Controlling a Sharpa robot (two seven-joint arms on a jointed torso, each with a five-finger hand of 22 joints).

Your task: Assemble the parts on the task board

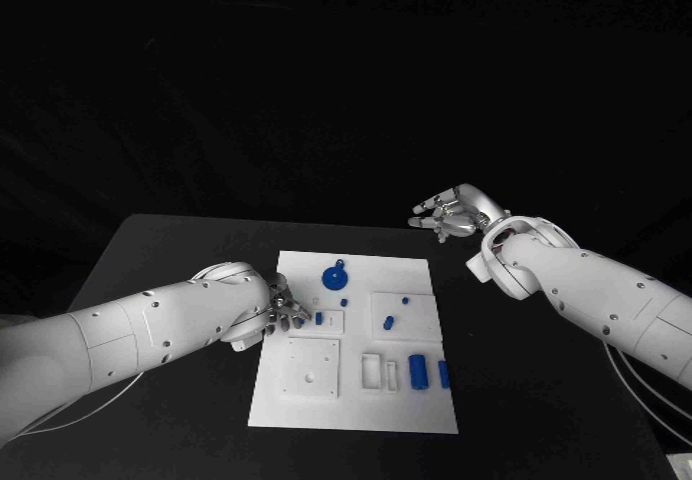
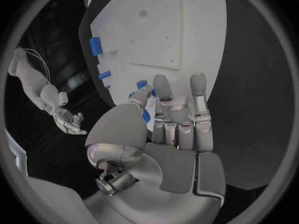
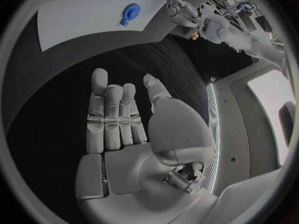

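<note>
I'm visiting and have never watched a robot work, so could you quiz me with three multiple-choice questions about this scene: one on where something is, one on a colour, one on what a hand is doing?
1. Where is the left hand?
A. at the white board's left edge
B. off the table
C. at the board's far right corner

2. What colour is the round part on the board?
A. red
B. blue
C. green

3. What is the right hand doing?
A. gripping a part
B. pressing on the board
C. raised beyond the board's far right, holding nothing

Answers:
1. A, its fingers sit at that edge.
2. B, it shows blue against white.
3. C, its palm is empty in its wrist view.
</note>
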